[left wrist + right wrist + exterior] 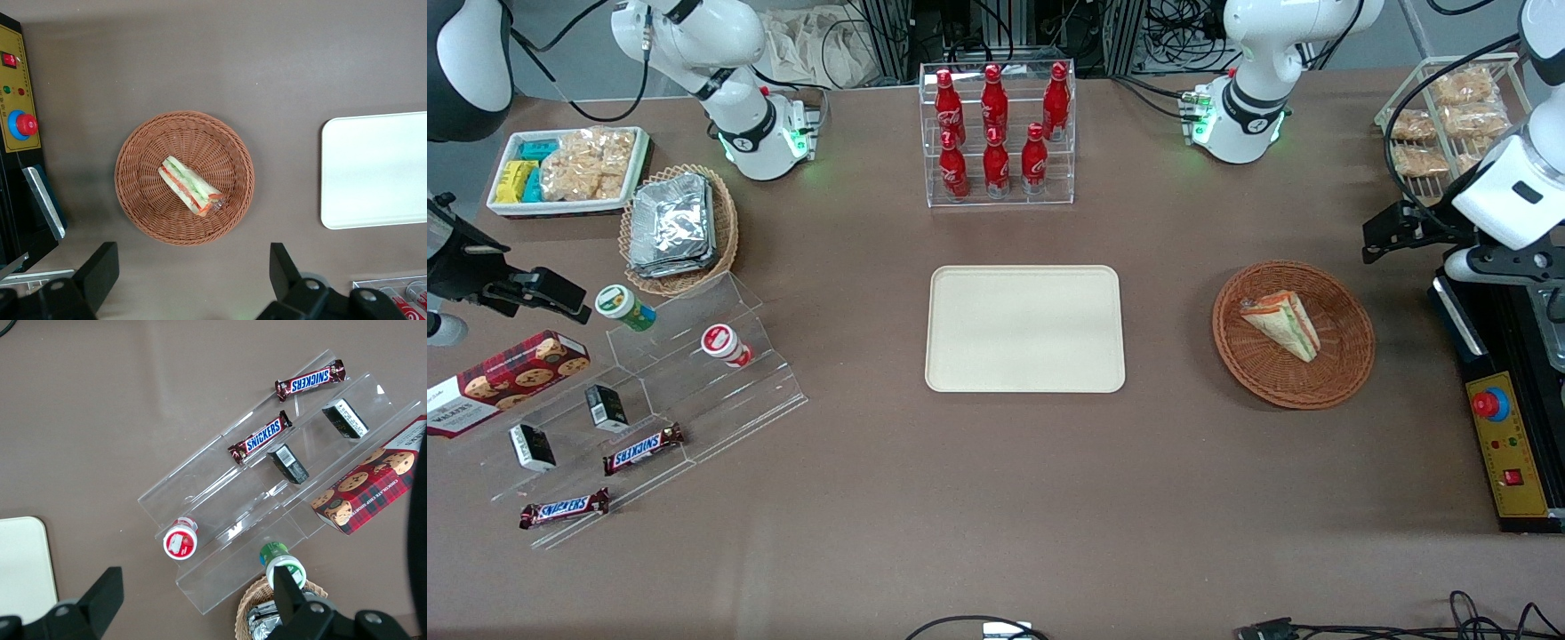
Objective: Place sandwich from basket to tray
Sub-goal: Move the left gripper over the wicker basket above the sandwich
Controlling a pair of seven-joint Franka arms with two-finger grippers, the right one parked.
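The sandwich (1282, 322) (190, 185), a clear-wrapped wedge with green and red filling, lies on its side in the round reddish-brown basket (1294, 396) (133, 200). The cream tray (1024, 329) (373, 170) lies flat at the table's middle with nothing on it, a hand's width from the basket toward the parked arm's end. My gripper (1392, 233) (192, 270) hangs high above the table, just off the basket's rim toward the working arm's end. It is open, with only bare table between its wide-apart black fingers (100, 267).
A black and yellow control box with a red button (1507, 453) (20, 123) sits at the table's edge by the basket. A wire rack of snack bags (1449, 116) and a clear rack of red bottles (999, 133) stand farther from the camera.
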